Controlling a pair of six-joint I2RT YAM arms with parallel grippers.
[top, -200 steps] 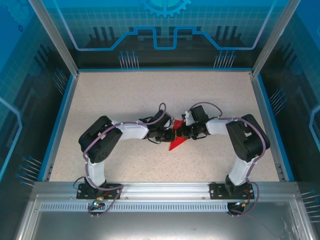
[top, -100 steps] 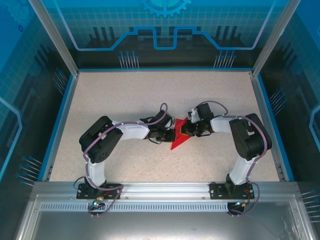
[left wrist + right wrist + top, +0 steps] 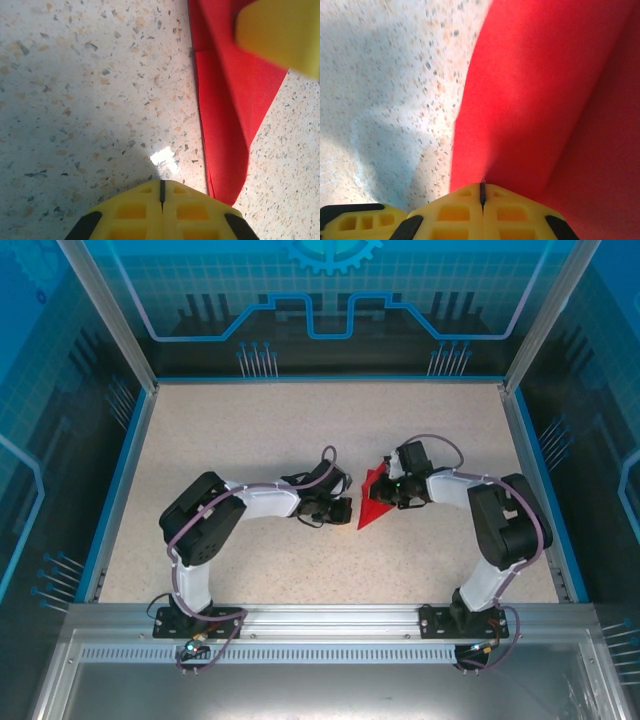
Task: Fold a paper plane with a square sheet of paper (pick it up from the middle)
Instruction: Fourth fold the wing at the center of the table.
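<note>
- Okay, near edge first: left arm (image 3: 205, 525) and right arm (image 3: 500, 525) stand on the metal rail (image 3: 320, 620), elbows out, forearms turned in toward mid table (image 3: 250, 430).
- Left tool (image 3: 347, 510): jaws fully together, only a thin seam between the yellow tips in its wrist view, nothing in them. It sits low over bare speckled table.
- Paper plane (image 3: 370, 505) lies just right of the left tool, apart from it with a narrow gap in the top view. It sits between the two tools, closer to the right one.
- Left wrist view: the plane's pointed end (image 3: 225, 170) is just beside the tool's tip, ahead and to the right, not touching. The red shape widens going away, with one long crease down it.
- Right tool (image 3: 390, 493): jaws closed, seam barely visible. In its wrist view the red paper (image 3: 535, 100) starts right at the tips and curves up and away, so it looks pinched at the edge.
- From the left wrist camera the right tool's yellow finger (image 3: 280, 35) shows blurred over the plane's wide end.
- Top view: the plane is a slim red triangle, its point toward the near edge and its wide end toward the far side under the right tool.
- Farther out: bare speckled table, then the blue rim (image 3: 320, 379) and the blue back wall (image 3: 330, 300).
</note>
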